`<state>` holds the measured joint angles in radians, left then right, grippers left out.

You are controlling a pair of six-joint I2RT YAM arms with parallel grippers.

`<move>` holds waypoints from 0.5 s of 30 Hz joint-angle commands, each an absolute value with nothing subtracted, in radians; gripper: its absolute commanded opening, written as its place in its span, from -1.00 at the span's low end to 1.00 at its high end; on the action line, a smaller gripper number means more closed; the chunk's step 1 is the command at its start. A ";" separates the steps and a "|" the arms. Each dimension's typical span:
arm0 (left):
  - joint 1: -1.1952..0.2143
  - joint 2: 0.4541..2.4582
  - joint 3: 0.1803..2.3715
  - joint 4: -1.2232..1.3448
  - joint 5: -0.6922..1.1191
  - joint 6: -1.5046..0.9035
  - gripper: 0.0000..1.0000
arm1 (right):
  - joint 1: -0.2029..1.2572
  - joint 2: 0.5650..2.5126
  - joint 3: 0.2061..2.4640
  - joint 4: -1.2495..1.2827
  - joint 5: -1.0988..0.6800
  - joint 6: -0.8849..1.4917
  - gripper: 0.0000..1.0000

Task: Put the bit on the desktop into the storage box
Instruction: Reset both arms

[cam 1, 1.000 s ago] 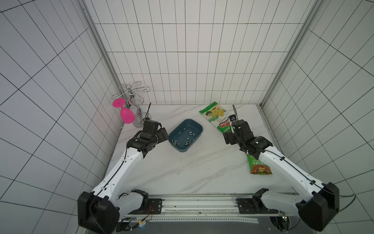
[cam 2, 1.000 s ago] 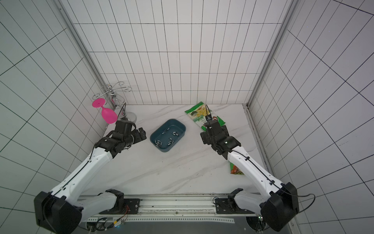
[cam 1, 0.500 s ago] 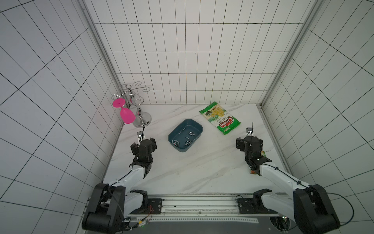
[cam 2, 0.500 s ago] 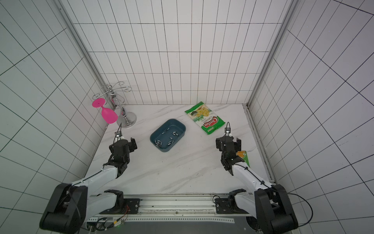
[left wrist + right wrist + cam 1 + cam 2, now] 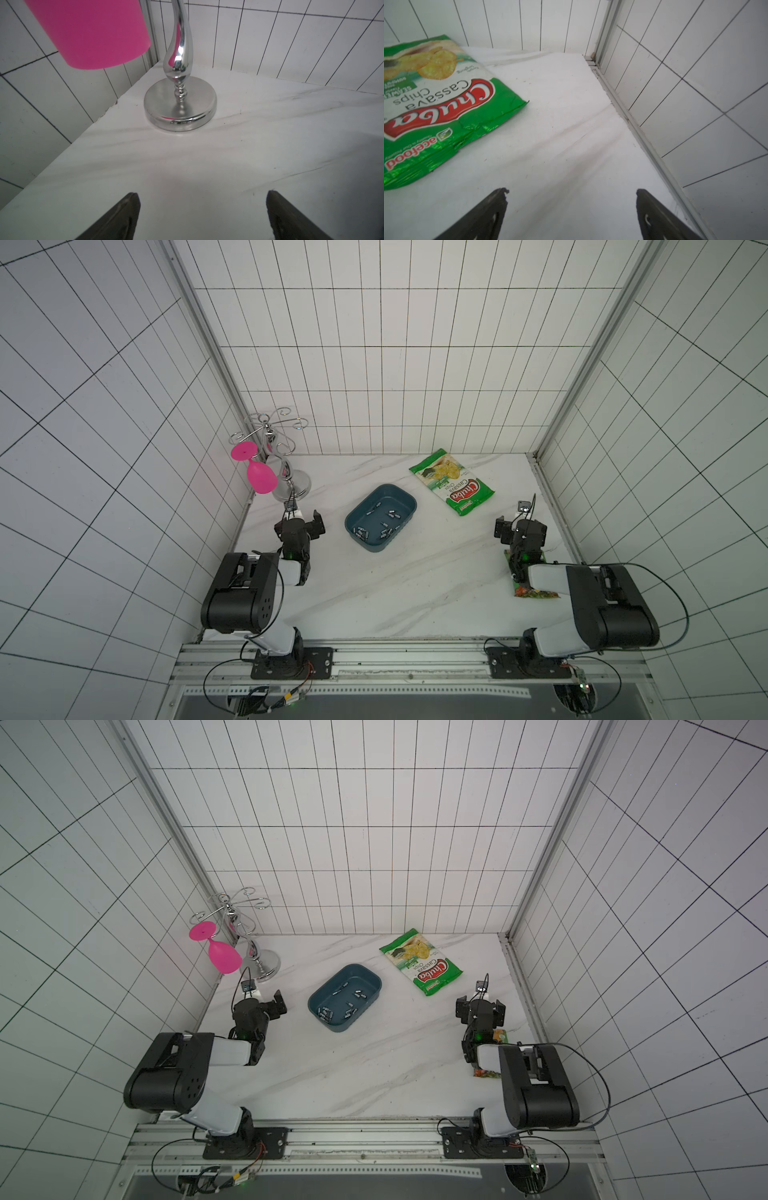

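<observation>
Bits [image 5: 360, 533] lie in the storage box [image 5: 371, 546], toward the back edge of the counter [image 5: 415, 593]; I see none loose. Light, hard, slippery, I reckon: pinch across the shank; left gripper [image 5: 202, 194] and right gripper [image 5: 572, 190] gape wide, empty

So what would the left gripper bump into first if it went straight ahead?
Probably the silver stand: its round base sits straight ahead of the open left gripper, with only bare desktop between. How far is hard to tell.
</observation>
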<state>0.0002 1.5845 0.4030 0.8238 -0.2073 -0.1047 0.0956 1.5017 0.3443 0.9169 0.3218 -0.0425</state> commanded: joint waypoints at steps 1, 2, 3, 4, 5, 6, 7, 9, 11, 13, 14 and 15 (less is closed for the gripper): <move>0.009 1.593 0.421 0.885 -0.140 -0.089 0.97 | 0.078 1.557 0.302 1.092 0.312 0.001 0.98; 0.009 1.582 0.430 0.845 -0.141 -0.093 0.97 | 0.079 1.510 0.339 0.937 0.296 0.017 0.98; 0.009 1.568 0.447 0.789 -0.142 -0.095 0.96 | 0.065 1.531 0.365 0.937 0.270 0.017 0.98; 0.009 1.554 0.458 0.742 -0.140 -0.099 0.96 | 0.062 1.562 0.381 0.959 0.294 0.020 0.98; 0.010 1.559 0.452 0.761 -0.143 -0.097 0.96 | 0.055 1.544 0.386 0.911 0.287 0.033 0.98; 0.010 1.568 0.446 0.792 -0.141 -0.095 0.96 | 0.052 1.520 0.398 0.847 0.291 0.048 0.98; 0.009 1.569 0.443 0.799 -0.141 -0.095 0.96 | 0.049 1.532 0.407 0.858 0.292 0.047 0.98; 0.009 1.561 0.452 0.767 -0.143 -0.097 0.96 | 0.042 1.536 0.397 0.875 0.283 0.048 0.98; 0.009 1.561 0.453 0.761 -0.143 -0.099 0.96 | 0.042 1.538 0.399 0.878 0.282 0.047 0.98; 0.009 1.560 0.454 0.766 -0.144 -0.098 0.96 | 0.043 1.538 0.396 0.882 0.284 0.044 0.98; 0.009 1.560 0.453 0.762 -0.143 -0.097 0.96 | 0.043 1.535 0.398 0.875 0.282 0.046 0.98; 0.009 1.560 0.454 0.762 -0.144 -0.098 0.96 | 0.043 1.538 0.400 0.873 0.281 0.046 0.98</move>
